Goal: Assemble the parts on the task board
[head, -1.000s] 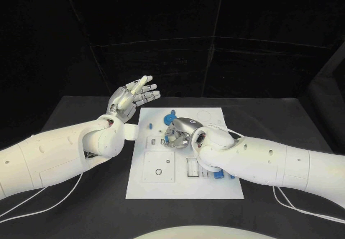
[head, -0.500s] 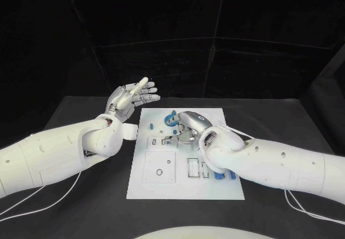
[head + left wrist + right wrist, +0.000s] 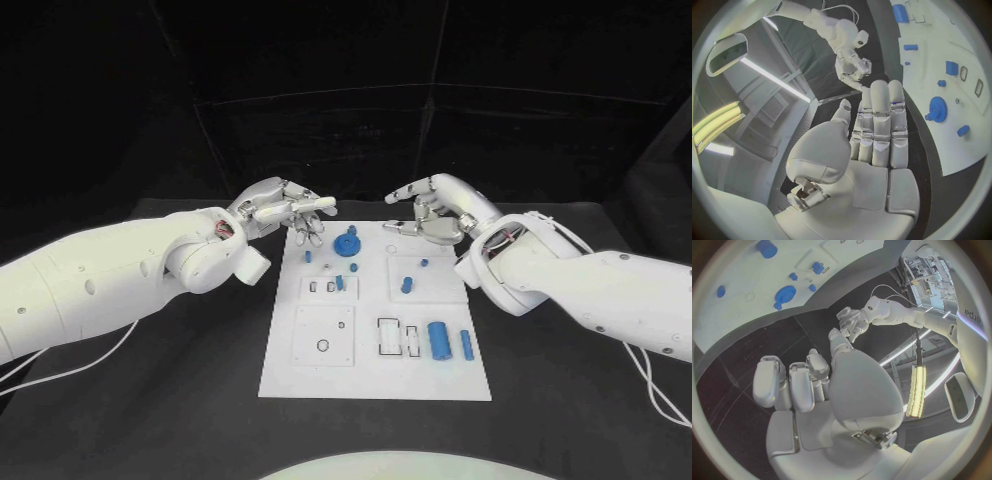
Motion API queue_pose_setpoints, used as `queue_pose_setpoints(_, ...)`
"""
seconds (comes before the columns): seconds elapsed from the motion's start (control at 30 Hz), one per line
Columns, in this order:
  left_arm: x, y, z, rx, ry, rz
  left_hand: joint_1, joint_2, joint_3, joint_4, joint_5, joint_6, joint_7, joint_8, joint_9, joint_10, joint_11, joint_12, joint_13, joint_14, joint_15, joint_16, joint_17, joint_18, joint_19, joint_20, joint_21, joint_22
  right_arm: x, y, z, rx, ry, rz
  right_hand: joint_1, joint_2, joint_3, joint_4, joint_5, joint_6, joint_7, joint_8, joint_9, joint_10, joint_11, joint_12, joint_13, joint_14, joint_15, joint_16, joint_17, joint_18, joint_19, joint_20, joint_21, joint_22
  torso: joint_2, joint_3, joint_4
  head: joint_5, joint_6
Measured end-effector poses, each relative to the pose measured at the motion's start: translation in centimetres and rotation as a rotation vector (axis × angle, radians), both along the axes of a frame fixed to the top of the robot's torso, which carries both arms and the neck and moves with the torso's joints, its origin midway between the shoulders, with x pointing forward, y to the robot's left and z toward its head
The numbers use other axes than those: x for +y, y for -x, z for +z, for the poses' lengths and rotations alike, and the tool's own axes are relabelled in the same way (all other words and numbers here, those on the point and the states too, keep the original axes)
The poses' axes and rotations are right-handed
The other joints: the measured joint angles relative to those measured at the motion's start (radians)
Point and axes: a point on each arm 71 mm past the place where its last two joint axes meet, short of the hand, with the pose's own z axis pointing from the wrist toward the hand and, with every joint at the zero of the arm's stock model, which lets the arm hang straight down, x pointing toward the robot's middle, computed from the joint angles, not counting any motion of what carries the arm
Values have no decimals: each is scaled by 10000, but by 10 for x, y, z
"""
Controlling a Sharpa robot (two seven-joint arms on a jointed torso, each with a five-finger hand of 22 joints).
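The task board (image 3: 378, 380) lies flat in the middle of the black surface (image 3: 144, 400), between the two arms, and neither hand touches it. The left hand (image 3: 281, 208) hangs above the surface at the board's far left corner, holding nothing. In the left wrist view its fingers (image 3: 879, 125) are straight and lie side by side, with the thumb apart from them. The right hand (image 3: 437, 210) hangs over the board's far right corner, also holding nothing. In the right wrist view its fingers (image 3: 792, 382) are partly curled but apart, with open space under them.

Between the two hands, on the far part of the board, sits a round blue gear (image 3: 348, 244). A small blue peg (image 3: 307, 256) lies to the gear's left, and another small blue piece (image 3: 353, 268) sits just on the near side of the gear. Further toward the robot, a short blue part (image 3: 339, 284) stands in a small recessed square on the left half, and a slanted blue part (image 3: 410, 283) lies in a recessed square on the right half, with a tiny blue piece (image 3: 423, 264) beside it. Nearer still, two blue cylinders (image 3: 438, 338) lie side by side by the board's right edge, next to a row of upright rectangular slots (image 3: 387, 336). A larger square plate with a small ring (image 3: 320, 345) sits on the near left half.
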Motion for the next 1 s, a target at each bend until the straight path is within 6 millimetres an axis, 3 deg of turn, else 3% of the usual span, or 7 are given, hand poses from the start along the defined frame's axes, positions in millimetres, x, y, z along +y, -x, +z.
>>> queue_pose_setpoints(0.1,-7,-3,4,333,-1359,-416,-322,151,-251,416,0,117,-117,281,237,65,-174,551,565,21,-236,3734,4107,1,912,-301,980,626,-14,-6,6,185,-231,-300,22,23,0,0,1,67,-4,0,-1,-32,-33,-83,-77,0,0,-80,-71,0,-74,0,-58,-119,-61,36,-14,68,-42)
queue_pose_setpoints(0.17,-15,-4,3,695,-2437,-713,-340,134,-413,578,0,43,-191,439,390,-28,-266,918,944,31,-272,5043,5904,-294,1572,-407,3108,3233,-21,-9,8,312,-354,-462,22,22,-18,-19,1,67,-4,0,-1,-32,-33,-85,-111,0,0,-80,-88,1,-81,6,-71,-164,-93,66,-26,111,-70)
queue_pose_setpoints(0.23,-20,-4,1,974,-3209,-905,-511,161,-550,783,0,-73,-222,554,500,-132,-281,1211,1226,41,-281,5633,6471,-541,1768,-466,4402,4802,-25,-11,9,396,-427,-532,22,23,-41,-15,1,67,-4,0,-1,-105,-32,-137,-135,0,0,-98,-116,0,-132,14,-71,-202,-113,86,-33,136,-72)
queue_pose_setpoints(0.33,-30,-3,-5,1448,-4665,-1198,-541,468,-848,1368,43,-442,-318,1273,1083,-818,-280,2412,2393,31,-346,6164,6631,-547,1847,-545,5339,5828,-31,-11,10,525,-517,-623,22,22,-71,-15,1,67,-4,0,-1,-105,-31,-152,-155,0,0,-149,-133,0,-147,-1,-112,-225,-139,119,-33,152,-73)
queue_pose_setpoints(0.47,-42,-2,-13,1839,-6460,-1357,-474,398,-1138,1657,41,-593,-354,1915,1578,-1105,-333,3286,3223,32,-346,6533,6635,-706,1847,-545,6054,6773,-38,-12,11,650,-583,-737,44,44,-83,-28,1,96,-33,41,-1,-105,-31,-152,-154,0,0,-150,-133,1,-147,-1,-116,-236,-153,130,-34,174,-100)
queue_pose_setpoints(0.67,-50,-7,-19,2069,-8462,-1152,-598,274,-1712,2231,41,-947,-566,3169,2591,-812,-479,5869,5919,19,-403,7027,6634,-865,1809,-582,7306,8444,-42,-15,10,795,-631,-851,64,64,-83,-28,1,131,-13,41,-2,-105,-31,-152,-154,0,-1,-150,-132,1,-146,-1,-116,-235,-164,143,-40,229,-128)
queue_pose_setpoints(1.0,-66,-11,-24,2156,-10023,-1119,-374,288,-1875,2335,40,-1496,-614,4151,3515,-870,-534,6601,6666,13,-468,7039,6633,-864,1809,-582,7832,9177,-44,-17,10,932,-658,-1007,115,116,-147,-19,-51,217,-34,85,-3,-104,-31,-152,-194,0,0,-195,-161,1,-146,-1,-116,-274,-146,125,-47,202,-122)
